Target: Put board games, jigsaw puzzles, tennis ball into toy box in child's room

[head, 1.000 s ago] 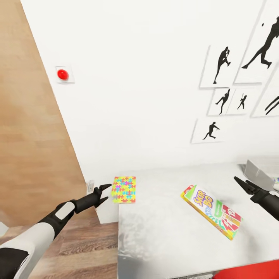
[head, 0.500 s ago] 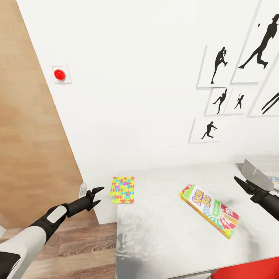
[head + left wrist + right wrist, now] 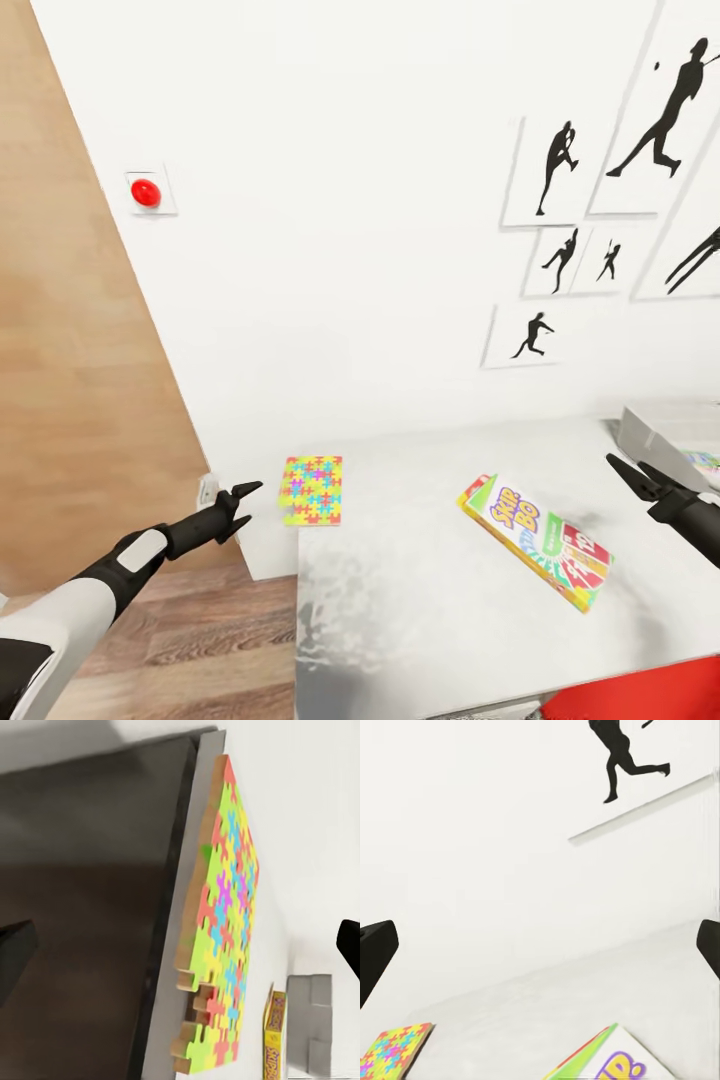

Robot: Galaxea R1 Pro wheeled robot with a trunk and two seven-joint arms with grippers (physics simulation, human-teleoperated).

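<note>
the left gripper (image 3: 243, 503), jaws spread and holding nothing, has drawn back a little from the desk's near corner over the last second, so that the jigsaw puzzle (image 3: 312, 490) now lies just beyond its fingertips rather than right at them. the whole head view has slid too, which says the robot's body or head is shifting, and part of that gap may be the camera's doing. from the left wrist view the puzzle (image 3: 221, 937) sits edge-on straight ahead of the fingers, flat on the desk (image 3: 430, 600) and hanging slightly past its rim.

past the puzzle, further along the desk, lies the skip-bo board game (image 3: 535, 540), angled across the surface and untouched. the right gripper (image 3: 630, 478), also parted and empty, hovers just beyond that box, and right behind it stands the grey toy box (image 3: 650, 432) at the far end.

nothing has been lifted at this moment; the retreat looks like a re-aim before the left arm goes for the puzzle. the overhanging edge may offer the easiest purchase on so thin a sheet.
</note>
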